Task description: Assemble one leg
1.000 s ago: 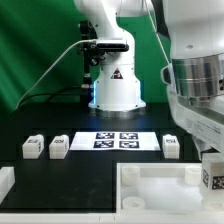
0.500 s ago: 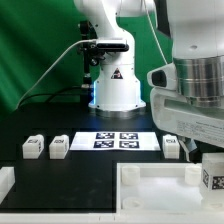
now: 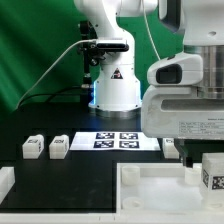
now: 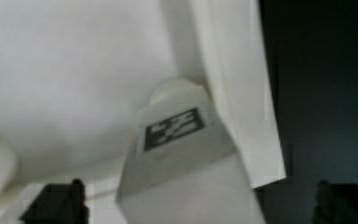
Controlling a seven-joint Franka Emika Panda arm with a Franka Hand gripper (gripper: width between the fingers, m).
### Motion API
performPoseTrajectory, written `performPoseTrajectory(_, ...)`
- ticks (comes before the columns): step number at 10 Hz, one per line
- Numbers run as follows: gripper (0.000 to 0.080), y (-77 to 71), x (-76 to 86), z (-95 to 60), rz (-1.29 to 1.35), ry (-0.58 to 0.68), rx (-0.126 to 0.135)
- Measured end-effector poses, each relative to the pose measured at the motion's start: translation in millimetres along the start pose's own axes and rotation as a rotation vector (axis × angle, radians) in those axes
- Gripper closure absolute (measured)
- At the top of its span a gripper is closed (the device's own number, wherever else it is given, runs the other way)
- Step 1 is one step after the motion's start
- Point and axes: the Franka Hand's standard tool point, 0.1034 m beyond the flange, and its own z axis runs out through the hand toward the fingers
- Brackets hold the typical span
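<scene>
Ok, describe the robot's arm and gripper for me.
The arm is glossy white, built of bulky rounded shells with a grey band between segments. Its base carries a triangular warning sticker, and a thin cable loops to it. The gripper has dark fingertips.

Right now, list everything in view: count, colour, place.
legs: four, white, tagged; two at the exterior view's left of the marker board, one half hidden by the arm, one at the panel's right corner
panel: one, white, table front
marker board: one, white, table centre
table: one, black
backdrop: one, green, behind
arm: one, white, the exterior view's right
pincer: one, dark fingertips, open, astride a leg
</scene>
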Motion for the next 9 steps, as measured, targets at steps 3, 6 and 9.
performPoseTrajectory(3, 0.0428, -2.2, -1.3, 0.6, 0.179, -0.005, 0.009)
performPoseTrajectory(6, 0.0502, 0.0, 1.3, 0.8, 0.530, -0.004, 0.020)
performPoseTrajectory(9, 0.0502, 8.7, 4.4, 3.0, 1.013, -0.050, 0.094)
